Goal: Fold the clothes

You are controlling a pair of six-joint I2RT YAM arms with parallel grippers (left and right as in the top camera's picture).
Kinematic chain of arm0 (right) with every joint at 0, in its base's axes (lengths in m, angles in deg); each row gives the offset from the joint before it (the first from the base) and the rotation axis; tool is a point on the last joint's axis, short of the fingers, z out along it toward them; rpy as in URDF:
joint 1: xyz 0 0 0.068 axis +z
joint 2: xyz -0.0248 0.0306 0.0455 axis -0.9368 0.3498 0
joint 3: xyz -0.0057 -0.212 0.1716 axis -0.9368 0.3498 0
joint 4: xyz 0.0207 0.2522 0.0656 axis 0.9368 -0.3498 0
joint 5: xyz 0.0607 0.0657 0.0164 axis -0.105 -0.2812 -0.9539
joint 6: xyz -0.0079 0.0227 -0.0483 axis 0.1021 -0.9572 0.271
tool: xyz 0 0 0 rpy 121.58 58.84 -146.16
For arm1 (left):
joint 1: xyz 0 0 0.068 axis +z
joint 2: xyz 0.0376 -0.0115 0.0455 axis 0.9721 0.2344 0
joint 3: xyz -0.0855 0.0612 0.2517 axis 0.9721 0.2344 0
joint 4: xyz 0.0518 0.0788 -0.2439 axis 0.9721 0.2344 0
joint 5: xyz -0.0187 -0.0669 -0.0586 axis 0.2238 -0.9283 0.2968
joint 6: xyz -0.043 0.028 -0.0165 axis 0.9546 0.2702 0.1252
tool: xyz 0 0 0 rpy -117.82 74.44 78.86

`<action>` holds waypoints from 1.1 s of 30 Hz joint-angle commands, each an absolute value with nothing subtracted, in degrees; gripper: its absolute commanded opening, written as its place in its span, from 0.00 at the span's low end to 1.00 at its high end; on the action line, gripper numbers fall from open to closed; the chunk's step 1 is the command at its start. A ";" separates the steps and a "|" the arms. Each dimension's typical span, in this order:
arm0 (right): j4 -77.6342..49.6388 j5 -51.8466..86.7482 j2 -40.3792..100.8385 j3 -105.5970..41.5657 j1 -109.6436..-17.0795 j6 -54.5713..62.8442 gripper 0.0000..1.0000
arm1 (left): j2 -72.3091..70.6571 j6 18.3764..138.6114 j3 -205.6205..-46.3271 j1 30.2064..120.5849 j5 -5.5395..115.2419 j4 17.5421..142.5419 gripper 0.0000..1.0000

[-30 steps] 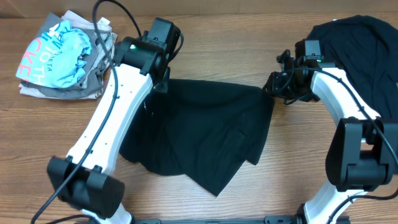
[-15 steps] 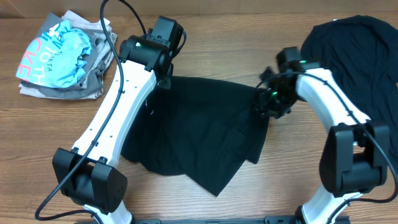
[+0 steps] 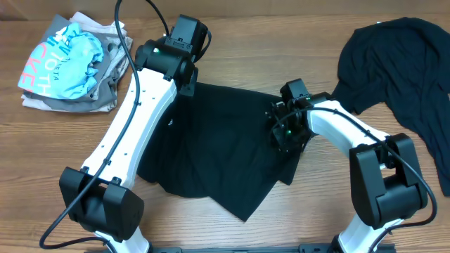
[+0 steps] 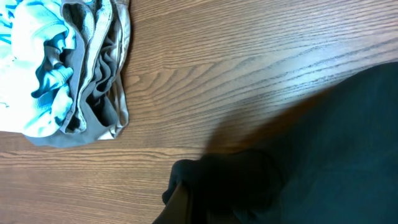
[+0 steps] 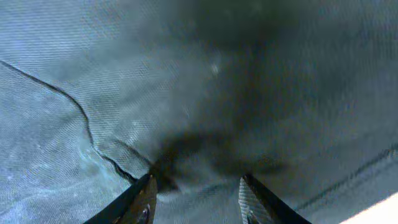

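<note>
A black T-shirt [image 3: 225, 147] lies spread out in the middle of the wooden table. My left gripper [image 3: 186, 84] is at its far left corner, and in the left wrist view my jaws [image 4: 186, 208] are shut on a bunched bit of this black cloth [image 4: 336, 143]. My right gripper [image 3: 285, 133] is low over the shirt's right part. In the right wrist view its fingers [image 5: 198, 199] are spread open over the black fabric [image 5: 186, 74], with a wrinkle between them.
A second black T-shirt [image 3: 401, 56] lies crumpled at the far right. A pile of light blue and grey clothes [image 3: 70, 63] sits at the far left, also in the left wrist view [image 4: 62, 68]. Bare wood table [image 3: 337, 204] surrounds the shirt.
My right gripper has moved left, from beside the shirt's right edge to over the shirt. My left gripper shifted slightly right at first and still holds the corner.
</note>
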State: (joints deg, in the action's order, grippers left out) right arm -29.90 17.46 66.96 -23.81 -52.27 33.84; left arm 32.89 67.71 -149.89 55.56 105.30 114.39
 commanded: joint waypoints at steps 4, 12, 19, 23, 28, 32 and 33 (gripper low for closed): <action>-29.57 12.94 65.19 -23.37 -51.20 39.54 0.47 | 33.17 66.83 -150.30 55.98 105.32 114.04 0.04; -31.34 11.76 62.74 -24.75 -47.40 42.12 0.49 | 33.17 66.86 -150.30 55.98 105.28 113.89 0.04; -26.18 14.18 62.76 -24.16 -45.10 42.47 0.49 | 33.17 66.86 -150.30 55.98 104.79 114.11 0.04; -25.77 18.73 62.76 -24.11 -45.17 42.47 0.47 | 33.17 66.86 -150.30 55.98 104.79 114.15 0.04; -26.05 19.49 63.31 -23.96 -45.17 42.45 0.47 | 33.17 66.88 -150.30 55.95 104.79 114.22 0.04; -25.00 19.52 63.42 -22.06 -45.17 42.47 0.47 | 33.17 66.86 -150.30 55.98 104.82 114.43 0.04; -24.59 19.49 63.42 -21.29 -45.17 42.45 0.47 | 33.17 66.88 -150.30 55.98 104.82 114.37 0.04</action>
